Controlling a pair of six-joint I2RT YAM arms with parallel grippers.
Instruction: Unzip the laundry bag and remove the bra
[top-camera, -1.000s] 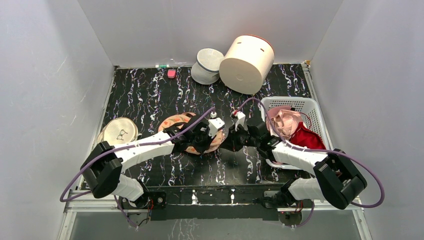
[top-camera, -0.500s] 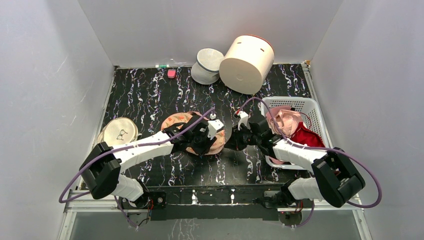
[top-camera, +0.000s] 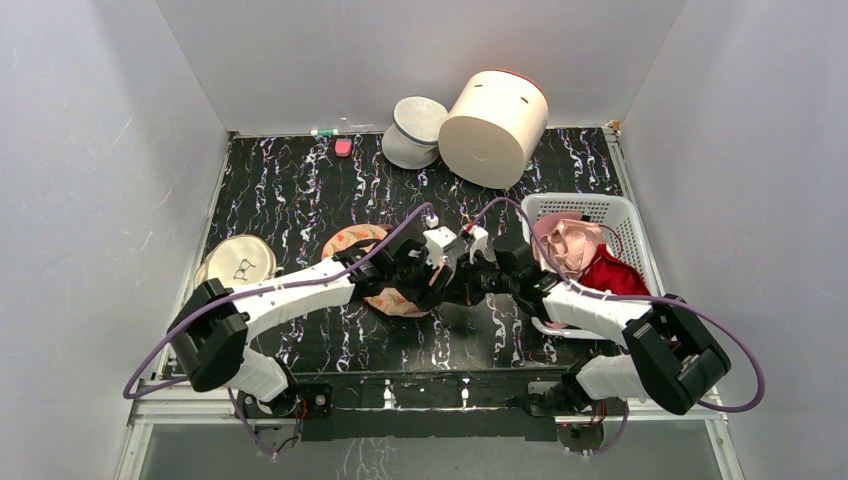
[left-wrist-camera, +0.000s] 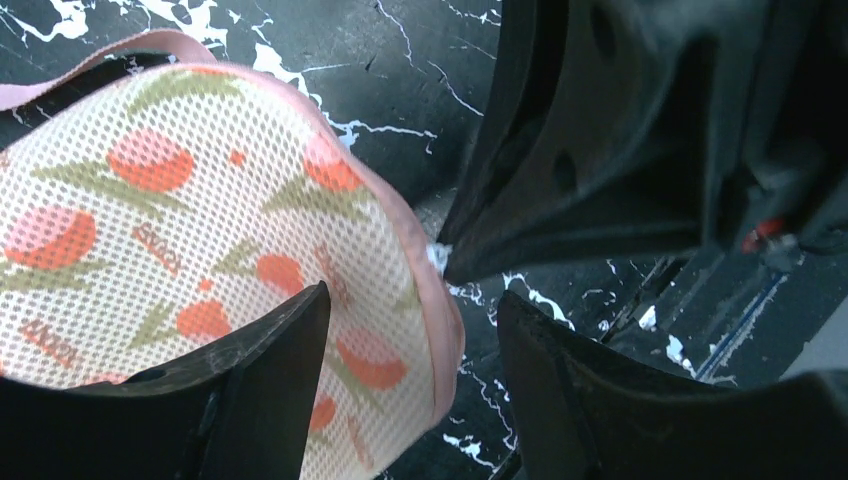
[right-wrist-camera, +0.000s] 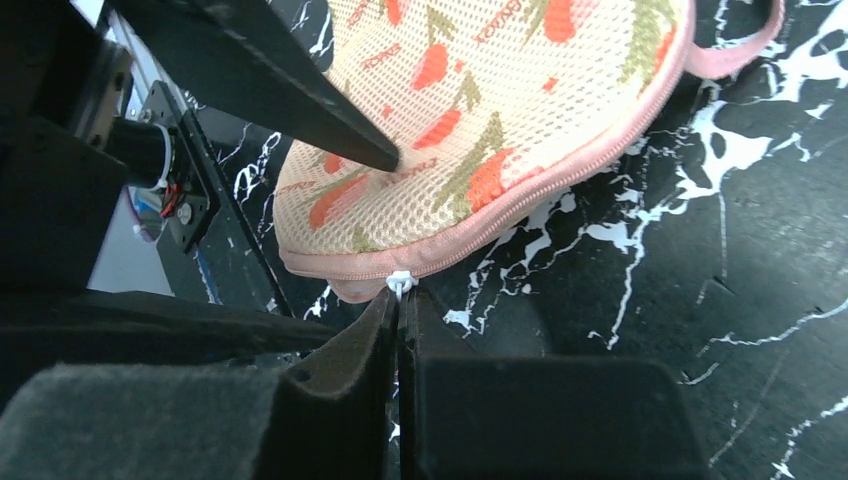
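The laundry bag (top-camera: 352, 240) lies on the black marbled table with its right end held up, peach mesh with red-and-green print (right-wrist-camera: 470, 90) and pink zip edging. My right gripper (right-wrist-camera: 402, 295) is shut on the white zip pull (right-wrist-camera: 400, 283) at the bag's near end. My left gripper (left-wrist-camera: 412, 300) is open, straddling the bag's pink edge (left-wrist-camera: 440, 320), one finger over the mesh and the other over the table. In the top view both grippers, left (top-camera: 437, 268) and right (top-camera: 462, 275), meet at the bag's right end. A shiny salmon-pink bra (top-camera: 568, 243) lies in the basket. The bag's inside is hidden.
A white slotted basket (top-camera: 600, 208) at the right also holds a dark red garment (top-camera: 612, 277). A big cream cylinder (top-camera: 493, 113) and a grey-white pouch (top-camera: 415, 130) stand at the back. A round flat pouch (top-camera: 236, 262) lies at the left edge.
My left gripper has opened, let go of the bag and shifted a little beside the right gripper. The right gripper stays shut at the bag's end.
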